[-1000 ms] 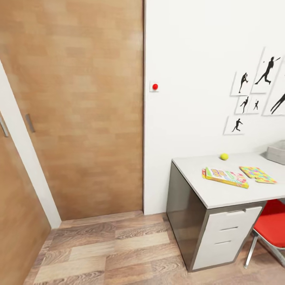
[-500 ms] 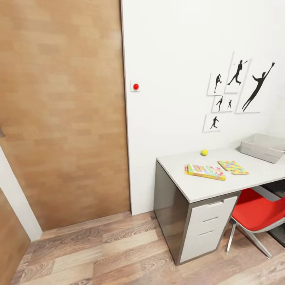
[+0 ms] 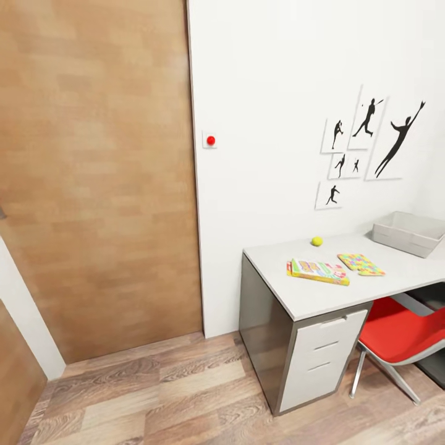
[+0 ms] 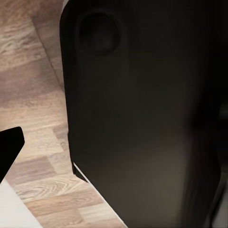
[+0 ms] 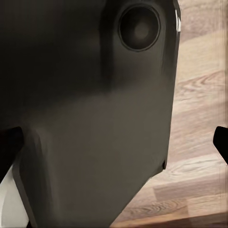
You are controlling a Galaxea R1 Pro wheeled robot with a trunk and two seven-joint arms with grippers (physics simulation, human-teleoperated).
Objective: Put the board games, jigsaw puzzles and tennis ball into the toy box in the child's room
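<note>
Here the flat printed board game (image 3: 317, 271) lies on the smooth grey table (image 3: 321, 296); gripper states cannot be told.

Board game (image 3: 317, 271), jigsaw puzzle (image 3: 361, 264), tennis ball (image 3: 316, 241), toy box (image 3: 405, 234) on table (image 3: 309, 296).

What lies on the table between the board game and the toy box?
In the head view, a jigsaw puzzle lies flat on the table between the board game and the toy box.

1 ball (image 3: 316, 241), 1 game (image 3: 318, 271), 1 puzzle (image 3: 361, 264)
</note>
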